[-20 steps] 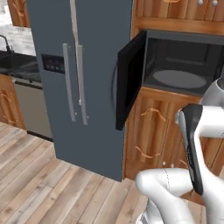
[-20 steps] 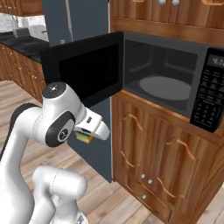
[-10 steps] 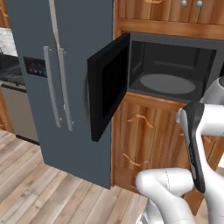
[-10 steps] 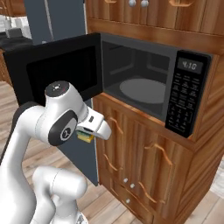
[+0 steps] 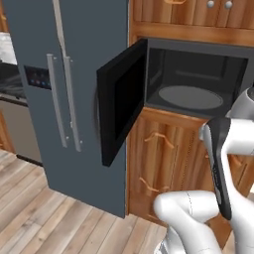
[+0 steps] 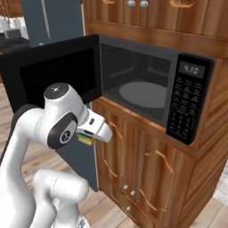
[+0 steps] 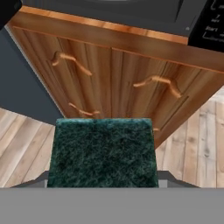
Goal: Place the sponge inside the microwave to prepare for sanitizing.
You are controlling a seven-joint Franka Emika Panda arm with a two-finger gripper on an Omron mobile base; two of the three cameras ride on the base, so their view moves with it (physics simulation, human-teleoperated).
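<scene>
Left base view: microwave [image 5: 198, 84] sits upper right of frame, built into wooden cabinets [image 5: 163, 163], door [image 5: 121, 101] swung wide open toward frame center. Grey interior and round turntable [image 5: 191, 97] visible. Tall grey fridge [image 5: 64, 99] covers the left half, two vertical handles. White arm [image 5: 218, 198] rises lower right with a dark strip along its link. Wood floor [image 5: 34, 218] lower left.

Right base view: microwave [image 6: 151, 89] upper center, open door [image 6: 53, 71] hanging out at left, keypad [image 6: 187, 104] with lit display at right. Arm's white elbow [image 6: 62, 120] at left center. Gripper [image 6: 91, 136] pokes out just right of it, below the microwave's bottom edge, in front of the cabinet doors [image 6: 142, 178]. Sponge [image 6: 87, 139] shows as a small yellow bit clamped at the gripper; it is outside the microwave, below and left of the cavity.

Hand view: sponge [image 7: 103, 153] takes bottom center, dark green scrub side facing the camera, pinched between the claw's fingers at its lower corners. Cabinet doors [image 7: 118, 83] with curved handles behind it, microwave bottom edge [image 7: 131, 11] along the top, keypad corner [image 7: 214, 22] top right, floor [image 7: 197, 140] at right.
</scene>
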